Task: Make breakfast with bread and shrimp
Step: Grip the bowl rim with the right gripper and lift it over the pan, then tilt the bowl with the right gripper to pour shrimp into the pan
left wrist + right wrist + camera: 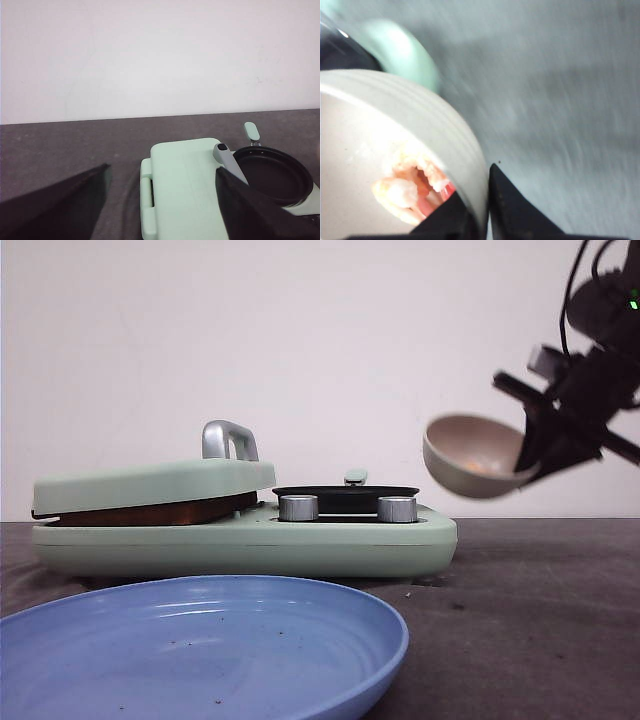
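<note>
My right gripper is shut on the rim of a beige bowl and holds it tilted in the air, to the right of the mint-green breakfast maker. Pinkish-orange shrimp lie in the bowl and show faintly in the front view. The right gripper pinches the bowl wall, one finger inside and one outside. My left gripper is open and empty above the maker's closed lid. The bread is hidden; a brown edge shows under the lid.
A black frying pan sits on the maker's right side, also seen in the left wrist view, behind two silver knobs. The lid has a silver handle. A blue plate lies at the front on the dark table.
</note>
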Available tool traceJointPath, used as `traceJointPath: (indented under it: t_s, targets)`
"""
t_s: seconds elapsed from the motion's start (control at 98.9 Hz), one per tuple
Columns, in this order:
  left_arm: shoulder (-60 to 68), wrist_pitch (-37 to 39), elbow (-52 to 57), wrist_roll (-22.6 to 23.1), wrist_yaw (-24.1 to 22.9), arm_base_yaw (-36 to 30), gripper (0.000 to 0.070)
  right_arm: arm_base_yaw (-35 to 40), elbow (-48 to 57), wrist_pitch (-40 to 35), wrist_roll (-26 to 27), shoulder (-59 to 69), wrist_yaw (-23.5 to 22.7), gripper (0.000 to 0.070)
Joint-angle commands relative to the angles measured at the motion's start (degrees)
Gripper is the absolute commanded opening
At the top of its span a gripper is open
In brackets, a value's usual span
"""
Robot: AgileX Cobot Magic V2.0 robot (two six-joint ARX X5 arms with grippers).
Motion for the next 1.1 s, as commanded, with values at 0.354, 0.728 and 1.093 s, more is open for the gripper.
traceJointPath:
  t_s: [0.354, 0.728, 1.093]
  targets:
    - [0.33, -0.28, 0.52, 0.09, 0.13, -0.11, 0.0394, 10.01, 7.52, 16.79, -0.83, 0.70, 2.89, 0.0003]
    - [0.33, -1.18, 0.52, 0.07, 0.13, -0.11, 0.0394, 21.27, 4.83, 28.94, -24.85, 0.94, 22.29, 0.0003]
    - [0.31, -1.20, 0.52, 0.07, 0.17, -0.11, 0.0393, 22.86, -7.98, 51.12, -32.87, 0.94, 29.07, 0.0003]
